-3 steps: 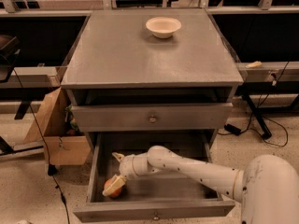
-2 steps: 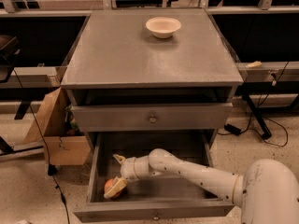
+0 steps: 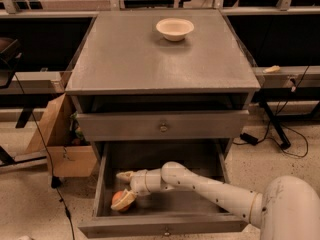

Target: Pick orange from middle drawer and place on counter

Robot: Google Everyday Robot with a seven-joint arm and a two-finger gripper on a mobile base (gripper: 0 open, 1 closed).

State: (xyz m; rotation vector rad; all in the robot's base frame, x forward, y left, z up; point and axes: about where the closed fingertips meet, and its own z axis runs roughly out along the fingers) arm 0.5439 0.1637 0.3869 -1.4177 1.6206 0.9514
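The middle drawer [image 3: 200,159] is pulled open below the counter [image 3: 130,54]. The orange [image 3: 117,199] lies in the drawer's front left corner. My gripper [image 3: 123,188] is inside the drawer, reaching left from my white arm. Its fingers are spread: one fingertip [image 3: 124,175] is behind the orange, and the other lies over the orange's right side. The orange rests on the drawer floor, partly covered by that lower finger.
A cream bowl [image 3: 174,29] stands at the back of the counter. The closed drawer front with a brass knob [image 3: 163,127] overhangs the open drawer. A cardboard box [image 3: 60,149] stands on the floor at left. Cables [image 3: 280,134] lie at right.
My gripper has shifted slightly down, closer around the orange. The orange has stayed in the front left corner.
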